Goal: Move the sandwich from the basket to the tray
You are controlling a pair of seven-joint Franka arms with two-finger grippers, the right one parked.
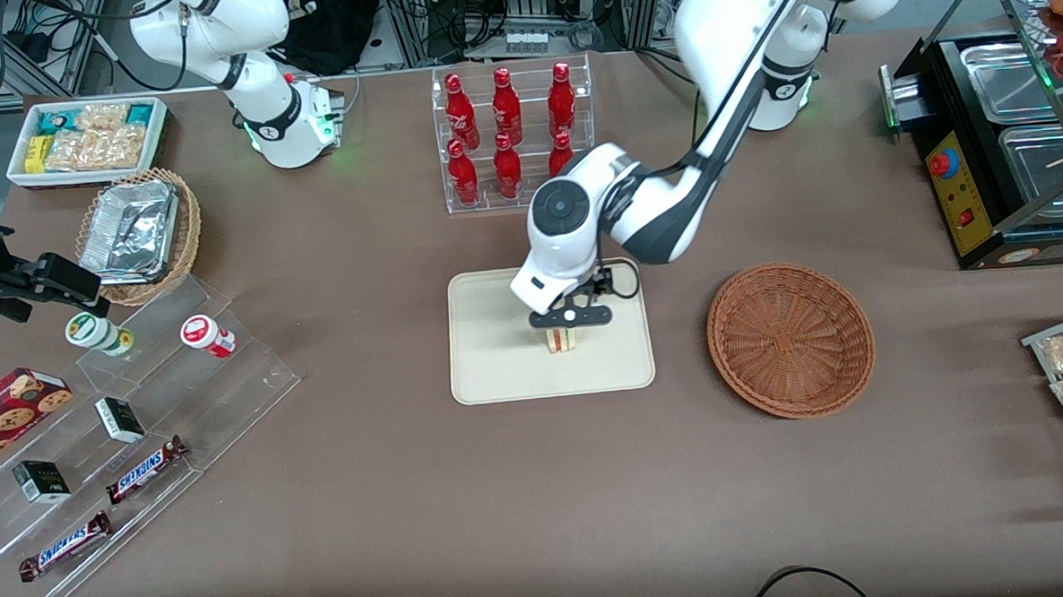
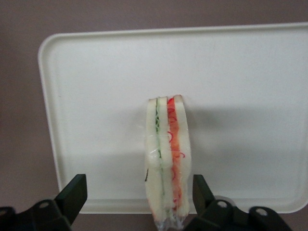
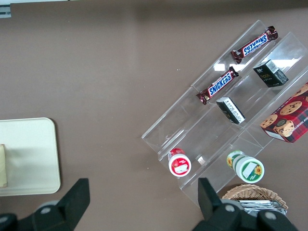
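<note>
The sandwich [image 1: 560, 340] stands upright on its edge on the cream tray [image 1: 499, 376], near the tray's middle. My left gripper [image 1: 570, 325] hangs directly over it, open, with a finger on each side of the sandwich and not pressing it. In the left wrist view the sandwich [image 2: 166, 159] shows its green and red filling between the gripper's [image 2: 138, 188] black fingers [image 2: 74, 192], with the tray [image 2: 96, 96] beneath. The reddish-brown basket [image 1: 791, 338] lies empty beside the tray, toward the working arm's end of the table.
A clear rack of red bottles [image 1: 511, 129] stands farther from the front camera than the tray. A clear stepped stand with snacks [image 1: 142, 423], a lighter wicker basket with foil trays [image 1: 138, 235] and a white bin [image 1: 85, 138] lie toward the parked arm's end. A black food warmer [image 1: 1000, 143] stands toward the working arm's end.
</note>
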